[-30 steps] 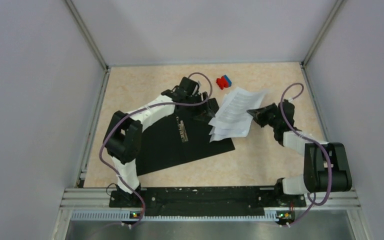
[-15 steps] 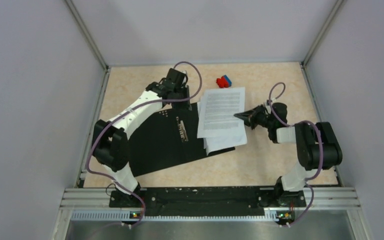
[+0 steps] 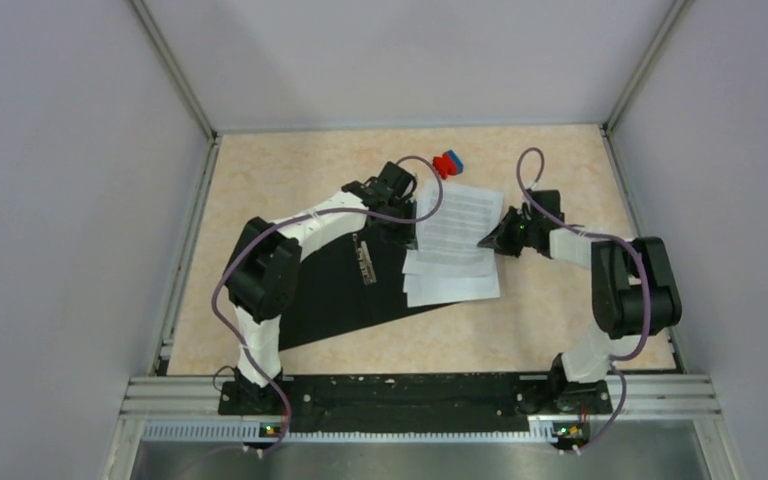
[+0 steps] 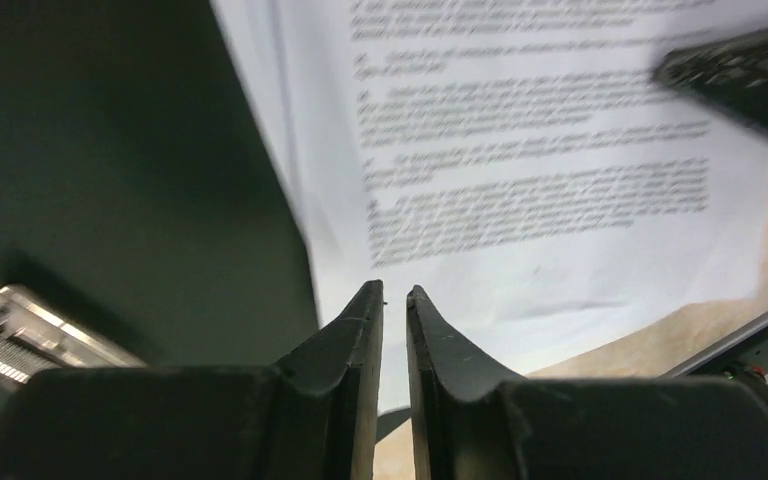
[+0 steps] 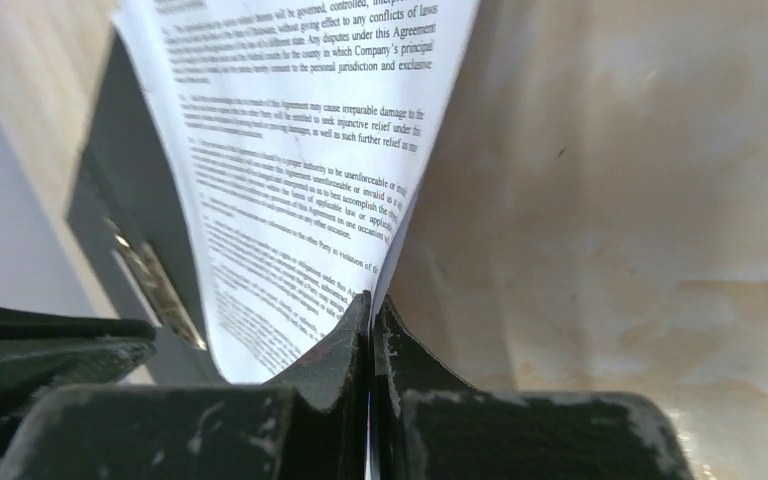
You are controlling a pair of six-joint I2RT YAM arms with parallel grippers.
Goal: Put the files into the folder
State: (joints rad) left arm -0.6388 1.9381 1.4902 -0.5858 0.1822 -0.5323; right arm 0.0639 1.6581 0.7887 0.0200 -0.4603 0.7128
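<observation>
Files [image 3: 452, 225] overlapping the folder [image 3: 330, 285] are pinched at 3 o'clock by the right tool [image 3: 484, 241]. The left tool's [image 3: 409, 234] grip at 9 cannot be told. A red-blue block [image 3: 448, 163] is seen at 12.

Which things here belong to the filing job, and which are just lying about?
Part of the job: the files, pinched at one edge by the right gripper; the open folder, partly under them.
Lying about: the small red-and-blue object, beyond the files.
</observation>
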